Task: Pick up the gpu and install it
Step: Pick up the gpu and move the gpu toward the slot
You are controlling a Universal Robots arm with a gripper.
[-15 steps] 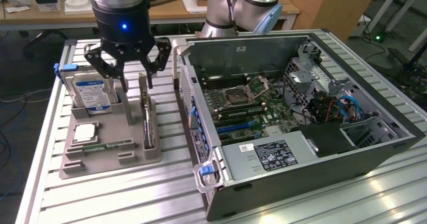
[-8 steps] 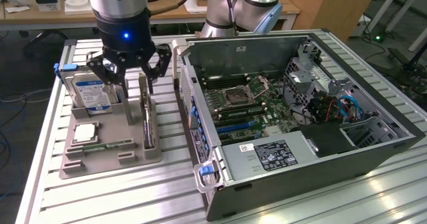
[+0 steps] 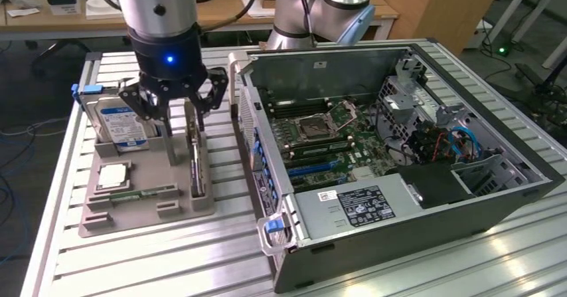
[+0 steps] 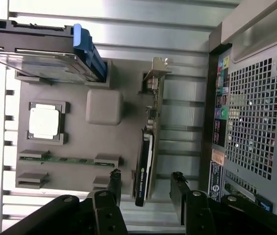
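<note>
Where the gpu (image 4: pixel 144 161) stands on edge in the tray (image 4: pixel 74 142), the hand (image 4: pixel 145 180) hangs over it, spread apart and empty.

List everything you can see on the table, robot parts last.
Slotted aluminium table: one, silver, under everything.
Grey plastic parts tray: one, on the table, exterior view's left.
Silver hard drive with blue-white label: one, upright in the tray.
Square silver processor chip: one, in a tray pocket.
Narrow green memory stick: one, lying in the tray beside the chip.
Black graphics card with pale metal bracket: one, standing on edge in the tray's slot.
Open dark computer case: one, exterior view's right, green motherboard exposed.
Black fingers: two, open, one each side of the graphics card.
</note>
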